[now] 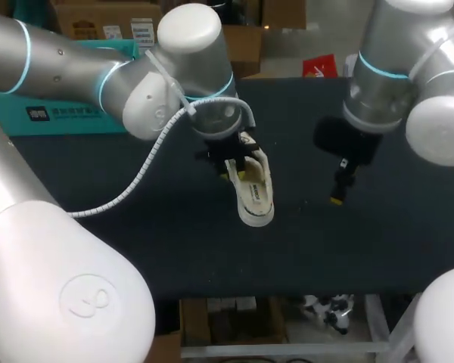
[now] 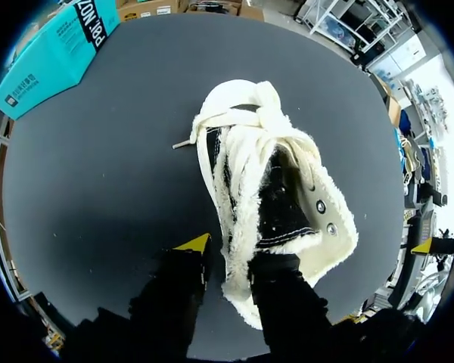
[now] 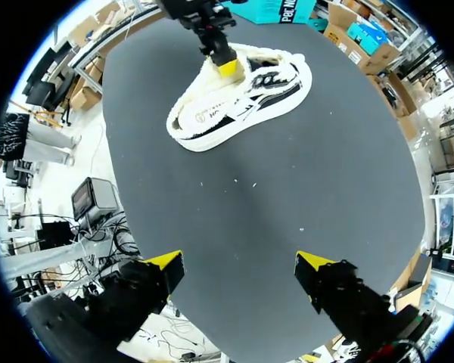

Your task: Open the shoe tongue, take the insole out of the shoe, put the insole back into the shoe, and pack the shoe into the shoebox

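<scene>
My left tool point(image 2: 234, 253) is closing on the rim of the white shoe point(image 2: 265, 189), one finger inside and one outside. The shoe is at mid-tabletop point(image 1: 212, 257), toe away from me. My right tool point(image 3: 238, 265) hangs above the tabletop well apart from it, fingers spread. A teal box point(image 1: 60, 117) lies at the far left edge.

A robotics lab, by the look — a grey left arm point(image 1: 76, 72) and right arm point(image 1: 408, 68) over one dark surface point(image 1: 174, 257).

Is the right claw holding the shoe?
No, the right claw is open with nothing between its fingers, well apart from the shoe.
</scene>
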Robot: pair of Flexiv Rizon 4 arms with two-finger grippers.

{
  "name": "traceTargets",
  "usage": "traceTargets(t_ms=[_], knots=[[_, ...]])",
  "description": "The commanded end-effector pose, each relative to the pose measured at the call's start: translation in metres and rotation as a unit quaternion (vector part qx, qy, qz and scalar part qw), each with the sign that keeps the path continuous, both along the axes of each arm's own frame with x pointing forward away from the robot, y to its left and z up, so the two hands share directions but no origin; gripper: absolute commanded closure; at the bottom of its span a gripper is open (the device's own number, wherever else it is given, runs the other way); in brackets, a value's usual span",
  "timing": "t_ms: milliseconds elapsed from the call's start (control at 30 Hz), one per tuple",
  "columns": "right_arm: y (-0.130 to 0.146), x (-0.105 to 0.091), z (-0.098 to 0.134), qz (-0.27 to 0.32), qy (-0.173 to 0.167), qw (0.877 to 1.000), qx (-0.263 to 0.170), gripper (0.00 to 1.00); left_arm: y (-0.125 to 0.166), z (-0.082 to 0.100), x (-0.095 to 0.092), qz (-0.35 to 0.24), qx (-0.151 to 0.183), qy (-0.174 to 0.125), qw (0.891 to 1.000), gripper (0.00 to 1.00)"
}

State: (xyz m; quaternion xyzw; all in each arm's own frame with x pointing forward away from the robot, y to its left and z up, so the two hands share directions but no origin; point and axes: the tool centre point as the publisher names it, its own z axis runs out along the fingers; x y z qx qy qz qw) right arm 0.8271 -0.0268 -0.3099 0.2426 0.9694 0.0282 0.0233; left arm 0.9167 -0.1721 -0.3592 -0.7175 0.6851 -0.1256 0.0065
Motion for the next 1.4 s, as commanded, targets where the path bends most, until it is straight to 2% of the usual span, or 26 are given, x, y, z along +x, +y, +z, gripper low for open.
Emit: traceTargets(t_ms=[33, 267, 367, 600, 667, 733, 867, 967, 1067, 1133, 1300, 1400], knots=[[-0.003, -0.005, 0.0, 0.0, -0.007, 1.0, 0.002, 0.0, -0.001, 0.001, 0.003, 0.005, 0.009, -0.004, 1.0, 1.0], [-0.003, -0.005, 0.0, 0.0, -0.007, 1.0, 0.002, 0.0, 0.003, 0.009, 0.001, -0.005, 0.0, -0.015, 1.0, 1.0], [-0.003, -0.005, 0.0, 0.0, -0.007, 1.0, 0.002, 0.0, 0.008, 0.016, -0.001, -0.015, -0.007, -0.03, 0.999, 1.0], [-0.003, -0.005, 0.0, 0.0, -0.007, 1.0, 0.002, 0.0, 0.024, 0.029, -0.003, -0.086, -0.018, -0.073, 0.993, 1.0], [-0.008, -0.007, 0.002, 0.035, -0.032, 0.999, -0.008, 0.0, 0.029, 0.032, -0.004, -0.107, -0.023, -0.08, 0.991, 1.0], [-0.011, -0.011, 0.004, 0.104, -0.069, 0.992, -0.03, 0.0, 0.034, 0.035, -0.004, -0.131, -0.018, -0.089, 0.987, 1.0], [-0.022, 0.0, 0.007, 0.177, -0.05, 0.981, -0.055, 0.0, 0.042, 0.041, -0.006, -0.185, -0.006, -0.102, 0.978, 1.0], [-0.025, 0.006, 0.01, 0.238, -0.042, 0.968, -0.07, 0.0, 0.05, 0.047, -0.004, -0.219, -0.007, -0.113, 0.969, 1.0], [-0.025, 0.008, 0.01, 0.244, -0.035, 0.966, -0.081, 0.0, 0.057, 0.057, -0.003, -0.257, -0.006, -0.139, 0.956, 1.0], [-0.025, 0.008, 0.01, 0.244, -0.035, 0.966, -0.081, 0.0, 0.06, 0.067, -0.004, -0.292, -0.006, -0.158, 0.943, 1.0], [-0.025, 0.008, 0.01, 0.244, -0.035, 0.966, -0.081, 0.0, 0.077, 0.115, 0.01, -0.375, 0.001, -0.226, 0.899, 1.0], [-0.025, 0.008, 0.01, 0.244, -0.035, 0.966, -0.081, 0.0, 0.092, 0.143, 0.03, -0.417, 0.009, -0.26, 0.871, 1.0]])
